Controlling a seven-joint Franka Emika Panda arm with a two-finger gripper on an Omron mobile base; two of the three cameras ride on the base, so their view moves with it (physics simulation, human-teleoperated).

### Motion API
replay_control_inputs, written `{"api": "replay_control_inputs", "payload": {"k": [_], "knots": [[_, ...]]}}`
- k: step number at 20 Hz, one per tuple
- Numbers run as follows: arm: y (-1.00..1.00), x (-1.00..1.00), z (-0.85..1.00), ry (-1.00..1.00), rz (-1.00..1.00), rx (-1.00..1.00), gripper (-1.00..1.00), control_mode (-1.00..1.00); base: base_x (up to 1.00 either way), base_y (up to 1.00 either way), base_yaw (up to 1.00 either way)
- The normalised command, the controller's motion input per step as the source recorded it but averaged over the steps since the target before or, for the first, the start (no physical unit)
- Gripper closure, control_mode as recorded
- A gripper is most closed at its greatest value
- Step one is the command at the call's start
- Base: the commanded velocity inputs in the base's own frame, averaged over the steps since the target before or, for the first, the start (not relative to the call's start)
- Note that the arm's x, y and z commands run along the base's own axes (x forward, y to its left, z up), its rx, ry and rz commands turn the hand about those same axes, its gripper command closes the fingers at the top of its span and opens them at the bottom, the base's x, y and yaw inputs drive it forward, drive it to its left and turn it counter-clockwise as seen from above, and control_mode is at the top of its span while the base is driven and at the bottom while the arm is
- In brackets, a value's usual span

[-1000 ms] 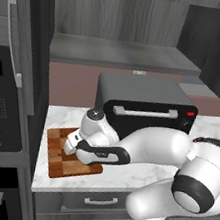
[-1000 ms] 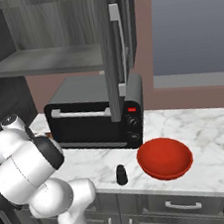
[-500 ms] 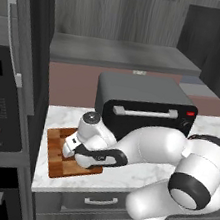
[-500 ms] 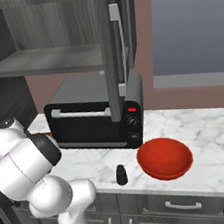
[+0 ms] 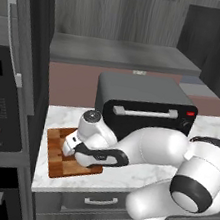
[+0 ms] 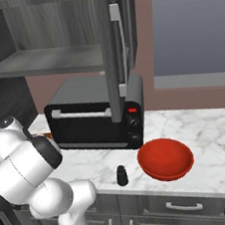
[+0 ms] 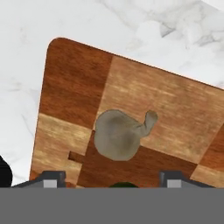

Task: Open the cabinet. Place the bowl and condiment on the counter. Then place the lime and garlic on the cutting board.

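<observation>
My gripper [image 7: 113, 178] hangs open just above the chequered cutting board [image 7: 74, 83], fingertips [image 7: 52, 178] wide apart. The beige-grey garlic [image 7: 118, 134] lies on the board between and beyond them, touching neither. A sliver of the dark green lime [image 7: 124, 185] shows at the lower edge. From the left base view the hand [image 5: 73, 146] sits low over the board [image 5: 53, 156] at the counter's left end. The red bowl [image 6: 166, 158] and the dark condiment [image 6: 122, 175] stand on the marble counter [image 6: 212, 131]. The cabinet [image 6: 109, 54] is open, its shelf [image 5: 116, 55] bare.
A black toaster oven [image 5: 143, 107] stands right behind the board and the arm. A dark oven column [image 5: 0, 114] walls off the left side. The open cabinet door with its silver handle [image 6: 119, 38] hangs over the toaster. Grey drawers [image 6: 182, 206] run below the counter.
The hand has sunk a little lower and to the left over the cutting board. The bowl and condiment have not moved.
</observation>
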Motion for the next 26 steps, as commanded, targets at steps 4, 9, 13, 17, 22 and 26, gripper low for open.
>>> {"api": "replay_control_inputs", "payload": {"k": [4, 9, 13, 17, 22, 26], "knots": [[0.00, 0.00, 0.13, 0.00, 0.00, 0.00, -1.00, -1.00, 0.00, 0.00, 0.00], [-0.17, -0.28, 0.20, -0.05, 0.00, 0.01, -1.00, -1.00, 0.00, 0.00, 0.00], [-0.48, -0.69, 0.06, -0.26, 0.00, 0.08, -1.00, -1.00, 0.00, 0.00, 0.00], [-0.50, -0.63, 0.20, -0.32, 0.00, 0.15, -1.00, -1.00, 0.00, 0.00, 0.00], [-0.30, -0.56, 0.25, -0.31, -0.01, 0.12, -1.00, -1.00, 0.00, 0.00, 0.00], [-0.25, -0.60, 0.22, -0.32, -0.01, 0.12, -1.00, -1.00, 0.00, 0.00, 0.00]]}}
